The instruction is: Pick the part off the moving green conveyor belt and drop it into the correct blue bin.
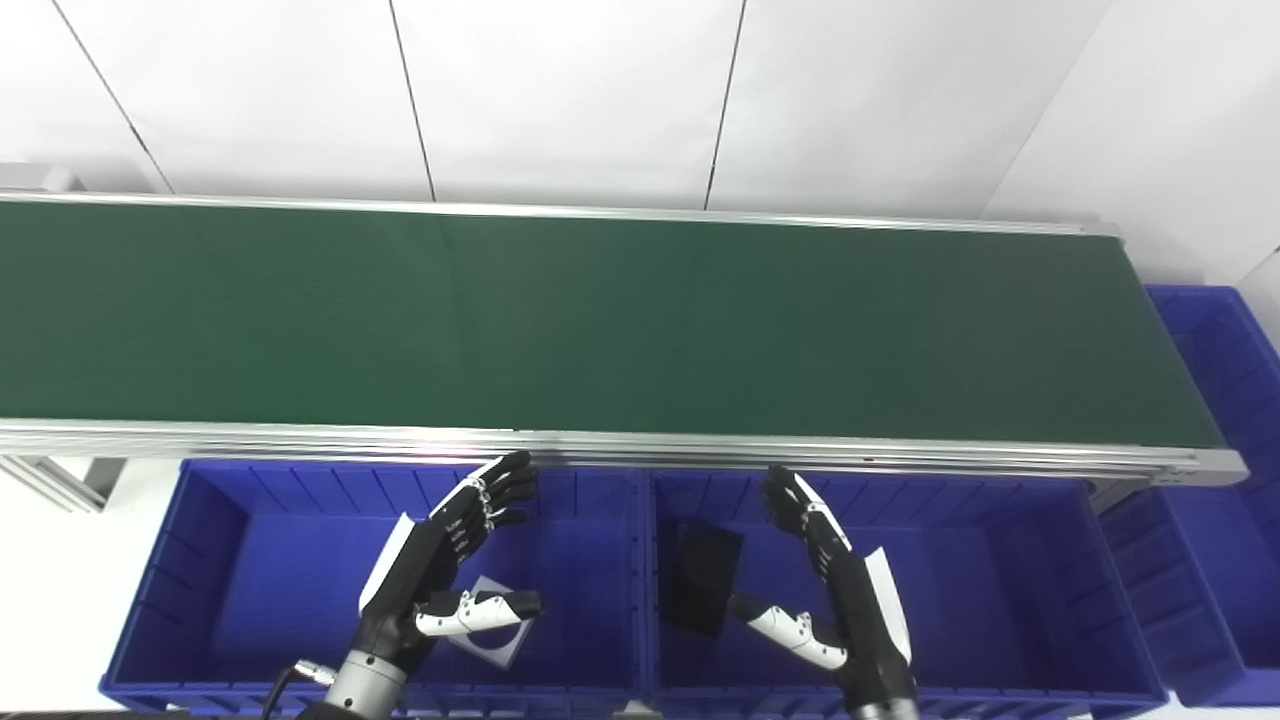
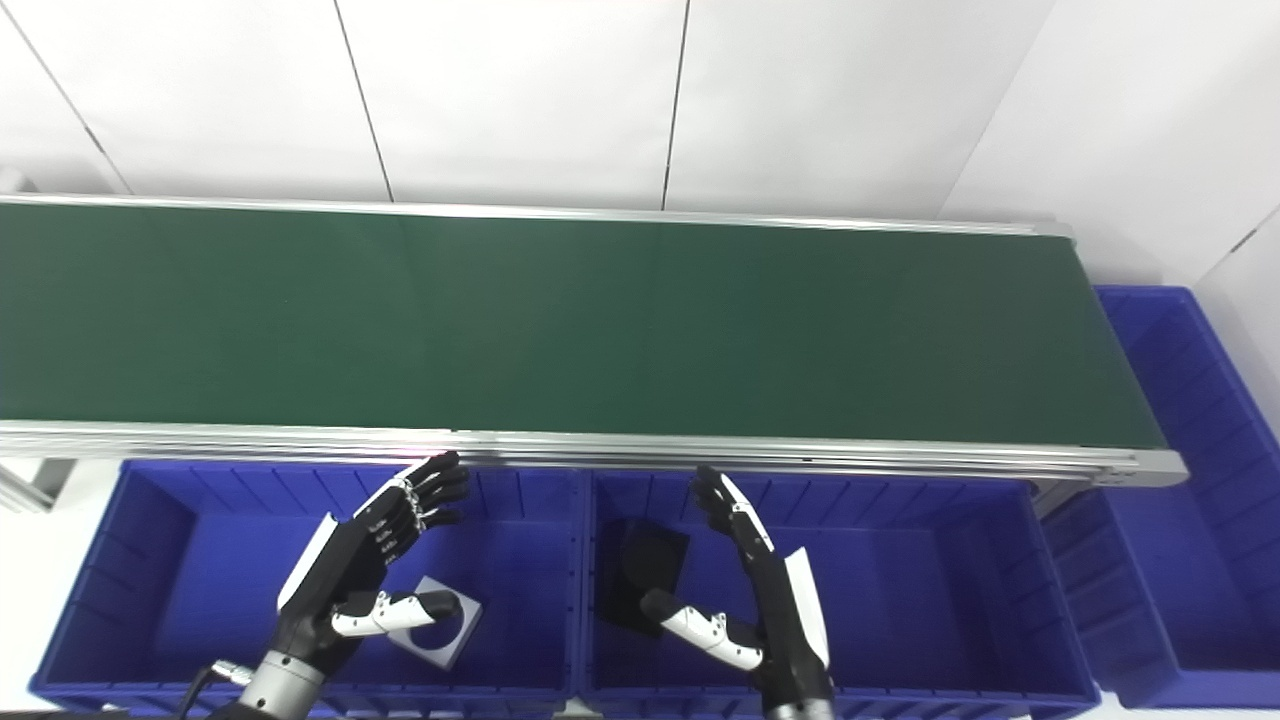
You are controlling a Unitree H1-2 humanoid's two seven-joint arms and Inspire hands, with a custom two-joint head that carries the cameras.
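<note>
The green conveyor belt (image 1: pixel 600 320) runs across the view and carries no part. Two blue bins stand below its near rail. My left hand (image 1: pixel 440 570) hovers open over the left bin (image 1: pixel 215 590), palm facing right, holding nothing. Under it lies a light grey square part with a dark round hole (image 2: pixel 436 630). My right hand (image 1: pixel 835 585) hovers open over the right bin (image 1: pixel 1060 590), palm facing left. A flat black square part (image 1: pixel 700 580) leans in that bin's left end, just left of the right hand's thumb.
A third blue bin (image 1: pixel 1225 420) stands at the belt's right end, past the aluminium frame (image 1: pixel 1180 462). White wall panels rise behind the belt. A grey support leg (image 1: pixel 50 480) shows at the far left below the rail.
</note>
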